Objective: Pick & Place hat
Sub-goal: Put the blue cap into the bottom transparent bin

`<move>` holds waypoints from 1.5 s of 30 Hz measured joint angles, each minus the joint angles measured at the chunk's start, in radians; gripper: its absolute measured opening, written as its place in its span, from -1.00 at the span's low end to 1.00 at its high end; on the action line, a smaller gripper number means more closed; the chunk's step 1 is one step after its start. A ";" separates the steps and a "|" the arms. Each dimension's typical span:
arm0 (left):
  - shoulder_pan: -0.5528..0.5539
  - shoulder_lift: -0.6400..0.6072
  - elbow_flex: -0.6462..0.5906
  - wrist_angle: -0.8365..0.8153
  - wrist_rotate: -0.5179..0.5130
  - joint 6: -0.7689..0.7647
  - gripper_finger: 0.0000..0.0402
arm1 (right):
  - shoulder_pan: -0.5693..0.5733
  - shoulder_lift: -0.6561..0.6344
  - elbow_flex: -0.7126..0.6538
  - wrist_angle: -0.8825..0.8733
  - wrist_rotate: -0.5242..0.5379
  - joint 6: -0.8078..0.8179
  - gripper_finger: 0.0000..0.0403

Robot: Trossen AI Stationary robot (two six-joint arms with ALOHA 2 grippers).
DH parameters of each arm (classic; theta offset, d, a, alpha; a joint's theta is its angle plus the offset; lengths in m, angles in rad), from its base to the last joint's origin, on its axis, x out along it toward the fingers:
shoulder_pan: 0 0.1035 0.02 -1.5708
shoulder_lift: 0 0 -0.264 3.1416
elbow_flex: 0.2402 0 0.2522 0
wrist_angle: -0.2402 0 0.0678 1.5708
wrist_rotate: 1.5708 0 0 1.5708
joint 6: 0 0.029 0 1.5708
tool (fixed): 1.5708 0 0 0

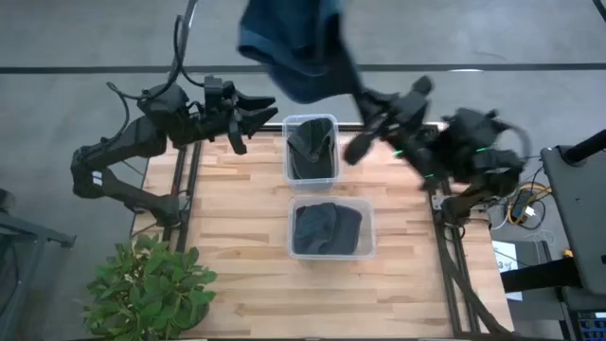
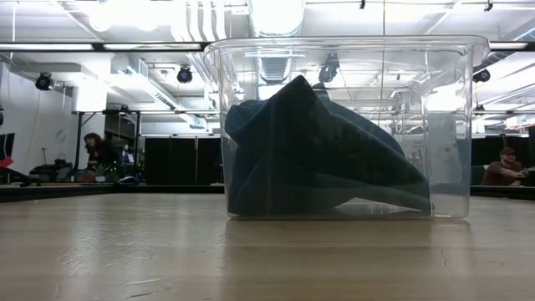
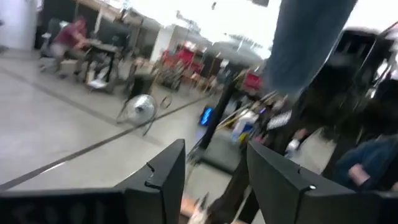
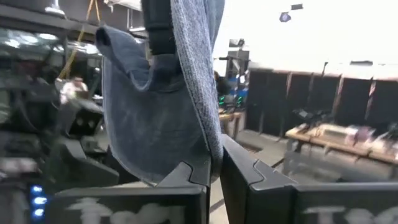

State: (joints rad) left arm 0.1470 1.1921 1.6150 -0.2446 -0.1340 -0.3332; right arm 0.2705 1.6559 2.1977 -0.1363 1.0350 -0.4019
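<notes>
The right gripper point(image 4: 214, 171) has its fingers point(image 4: 186, 174) pinched together on the edge of a blue hat point(image 4: 158, 106), which hangs as loose cloth from the clamp. In the overhead view that gripper point(image 1: 352, 104) is raised high, at about one o'clock from the table's centre, and the hat point(image 1: 294, 47) shows large near the camera, past the table's far edge.

The left gripper point(image 1: 258, 112) is moving at about eleven o'clock, by the far left corner of the table point(image 1: 237, 237), with its fingers point(image 3: 165, 171) apart and holding nothing.

Two clear bins sit at the middle of the table. The far bin point(image 1: 311, 147), at twelve o'clock, holds a dark hat. The near bin point(image 1: 330, 227), at six o'clock, holds another folded dark hat point(image 2: 326, 150).

The step in hand looks like the carry: the hat is lifted and not yet placed. Next the right arm would need to bring it over the target bin, lower, and part its fingers. Which bin is meant cannot be told.
</notes>
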 joint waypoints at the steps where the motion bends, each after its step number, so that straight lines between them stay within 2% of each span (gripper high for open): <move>1: 0.000 -0.005 0.000 -0.032 -0.003 0.012 -0.18 | 0.000 -0.023 0.003 -0.055 0.001 0.049 -0.94; 6: 0.000 -0.038 0.000 -0.170 0.004 0.042 -0.18 | -0.002 -0.110 0.002 -0.455 -0.029 0.433 -0.94; 11: 0.000 -0.080 0.000 -0.239 0.003 0.050 -0.18 | -0.009 -0.185 0.001 -0.839 -0.192 0.801 -0.94; 18: 0.000 -0.139 0.000 -0.234 0.002 0.075 -0.18 | -0.024 -0.199 0.001 -1.214 -0.437 1.067 -0.94; 26: 0.000 -0.177 0.000 -0.235 -0.024 0.054 -0.18 | -0.034 -0.124 -0.001 -1.417 -0.672 1.183 -0.94; 34: 0.000 -0.182 0.000 -0.226 -0.024 0.046 -0.18 | -0.039 0.010 -0.003 -1.434 -0.871 1.145 -0.94; 38: 0.000 -0.183 0.000 -0.227 -0.024 0.045 -0.18 | -0.040 0.071 -0.009 -1.434 -0.922 1.090 -0.94; 45: 0.000 -0.183 0.000 -0.227 -0.024 0.037 -0.18 | -0.049 0.112 -0.073 -1.432 -0.945 1.057 -0.94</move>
State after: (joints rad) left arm 0.1467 1.0089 1.6150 -0.4713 -0.1585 -0.2967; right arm 0.2218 1.7683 2.1251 -1.5684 0.0896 0.6550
